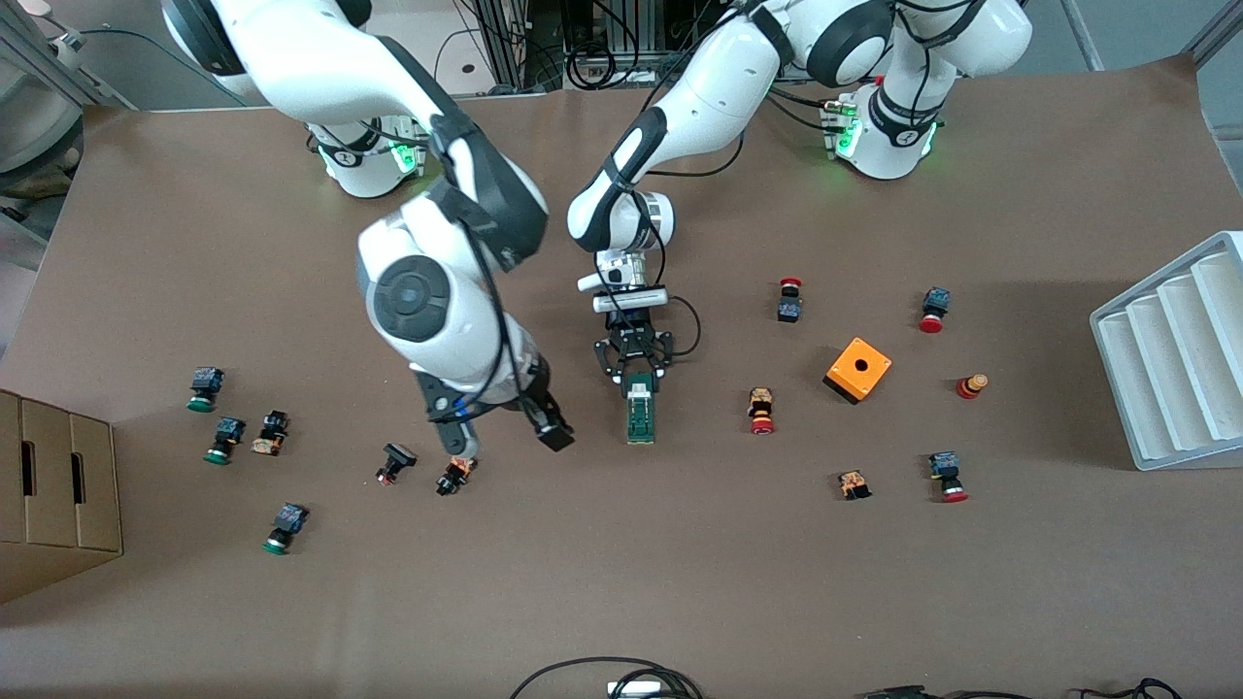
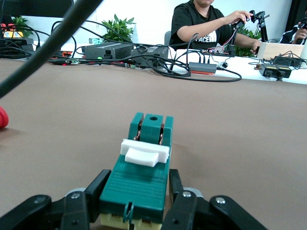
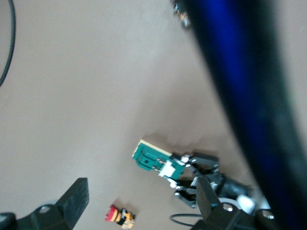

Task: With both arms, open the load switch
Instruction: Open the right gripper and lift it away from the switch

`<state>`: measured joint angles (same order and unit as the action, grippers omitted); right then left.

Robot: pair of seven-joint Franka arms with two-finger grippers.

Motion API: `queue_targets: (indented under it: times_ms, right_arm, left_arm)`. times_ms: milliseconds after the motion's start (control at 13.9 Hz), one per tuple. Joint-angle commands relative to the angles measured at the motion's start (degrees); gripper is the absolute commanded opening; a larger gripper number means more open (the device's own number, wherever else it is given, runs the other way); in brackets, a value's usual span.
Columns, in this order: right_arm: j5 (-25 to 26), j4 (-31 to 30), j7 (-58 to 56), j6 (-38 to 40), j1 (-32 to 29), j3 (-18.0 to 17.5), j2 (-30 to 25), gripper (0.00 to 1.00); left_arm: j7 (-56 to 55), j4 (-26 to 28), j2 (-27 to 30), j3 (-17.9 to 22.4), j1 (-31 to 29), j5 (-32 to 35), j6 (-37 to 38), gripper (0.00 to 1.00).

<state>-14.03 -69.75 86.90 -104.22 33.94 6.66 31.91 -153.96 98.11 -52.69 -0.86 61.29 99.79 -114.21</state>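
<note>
Orange box (image 1: 857, 369), scattered push buttons (image 1: 762, 411)

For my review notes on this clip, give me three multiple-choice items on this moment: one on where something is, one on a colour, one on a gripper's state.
1. Where is the load switch?
A. In the white tray
B. On the table, at the left gripper's fingertips
C. On the cardboard box

2. What colour is the box with a round hole?
A. Orange
B. Blue
C. White

3. How do the right gripper's fingers stand?
A. Shut on the load switch
B. Shut on a red push button
C. Open, holding nothing

Answers:
1 B: the front view shows the switch lying on the brown table with one end between the left gripper's fingers.
2 A: its top is plainly orange.
3 C: the front view shows its two fingers spread wide apart with nothing between them.
</note>
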Motion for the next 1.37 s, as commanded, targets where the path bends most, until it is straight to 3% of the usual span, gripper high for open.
queue_targets:
  times_ms: [0, 216, 504, 936, 1297]
  right_arm:
    - [-1.35, -1.62, -10.74, 6.63, -4.30, -0.07, -5.35, 1.00]
    - [-1.35, -2.32, -24.10, 13.32, -9.32, -0.07, -10.01, 1.00]
    - [-0.74, -7.14, -43.61, 17.82, -16.17, -0.07, -16.96, 1.00]
    - [6.11, -14.62, -74.20, 18.88, -25.93, -1.03, -26.71, 1.00]
    - [10.69, -19.01, -88.38, 18.53, -33.06, -3.94, -32.87, 1.00]
  left_arm:
    - [0.85, -2.40, 0.40, -0.37, -0.03, 0.76, -0.92, 0.73]
    - [0.85, -2.31, 0.40, -0.37, 0.06, 0.76, -0.92, 0.98]
    - [0.77, -2.31, 0.49, -1.59, -0.12, 0.41, -0.66, 1.00]
    - [0.68, -1.87, 0.93, -2.39, 0.14, -3.46, -0.04, 1.00]
    - [0.85, -0.21, 2.33, -2.39, 0.58, -5.65, 0.31, 1.00]
